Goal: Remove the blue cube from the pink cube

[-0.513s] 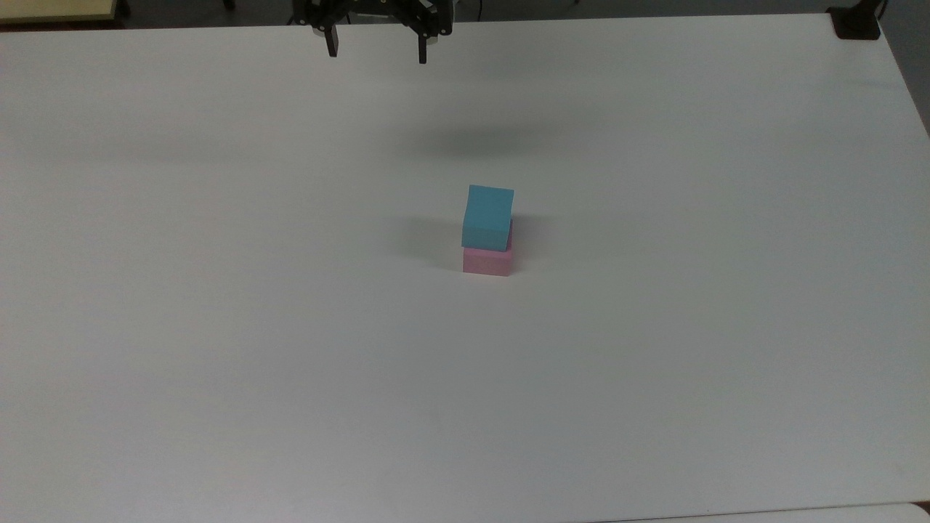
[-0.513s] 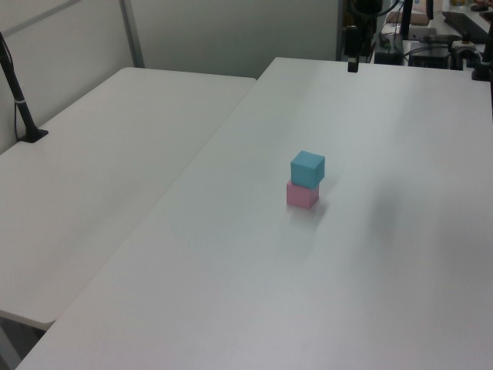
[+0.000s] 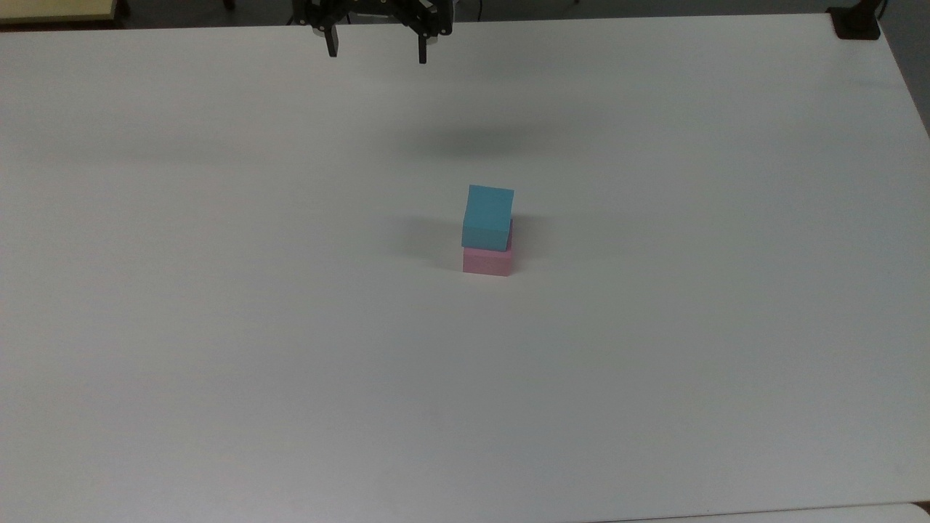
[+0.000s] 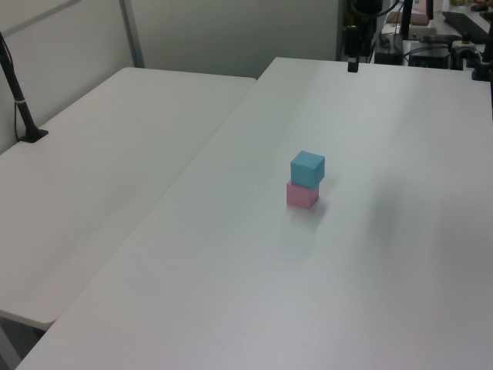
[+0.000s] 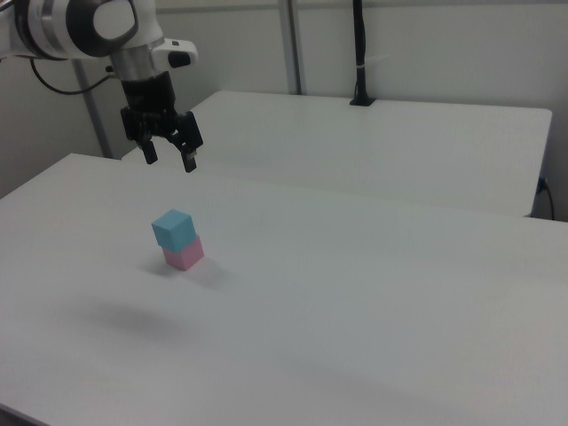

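Note:
The blue cube (image 3: 487, 215) (image 4: 307, 168) (image 5: 172, 229) rests on top of the pink cube (image 3: 487, 261) (image 4: 302, 195) (image 5: 184, 254) near the middle of the white table (image 3: 218, 290), set slightly askew on it. My gripper (image 3: 377, 52) (image 5: 170, 158) hangs high above the table, open, with nothing between its fingers. In the top view it is at the top edge, far behind the stack and to its left. In the right view it is up and a little left of the cubes. One finger (image 4: 352, 65) shows at the left view's top.
A second white table (image 4: 92, 177) (image 5: 373, 133) adjoins this one. A black post (image 4: 19, 100) (image 5: 359, 53) stands clamped on it. A dark clamp (image 3: 856, 22) sits at the top view's upper right corner. Equipment (image 4: 431, 35) lies past the far edge in the left view.

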### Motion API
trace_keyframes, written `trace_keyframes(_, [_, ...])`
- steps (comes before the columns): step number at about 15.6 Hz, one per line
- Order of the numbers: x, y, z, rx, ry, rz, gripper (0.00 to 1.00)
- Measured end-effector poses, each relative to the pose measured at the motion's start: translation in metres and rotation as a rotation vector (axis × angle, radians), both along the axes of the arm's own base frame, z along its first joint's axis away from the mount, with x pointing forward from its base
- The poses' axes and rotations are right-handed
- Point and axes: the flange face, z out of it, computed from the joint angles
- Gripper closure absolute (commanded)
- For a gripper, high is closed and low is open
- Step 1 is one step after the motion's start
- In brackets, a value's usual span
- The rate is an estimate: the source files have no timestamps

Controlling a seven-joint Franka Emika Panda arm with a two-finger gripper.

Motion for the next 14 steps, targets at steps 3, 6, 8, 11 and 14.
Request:
trace_keyframes(3, [0.0, 0.0, 0.0, 0.0, 0.001, 0.001, 0.0])
trace_keyframes(6, [0.001, 0.005, -0.004, 0.029, 0.009, 0.003, 0.0])
trace_keyframes(8, [0.006, 0.012, -0.011, 0.048, 0.005, 0.011, 0.0])
trace_keyframes(11, [0.018, 0.03, -0.032, 0.076, 0.004, 0.019, 0.0])
trace_keyframes(14, [0.03, 0.059, -0.066, 0.08, -0.004, -0.005, 0.0])
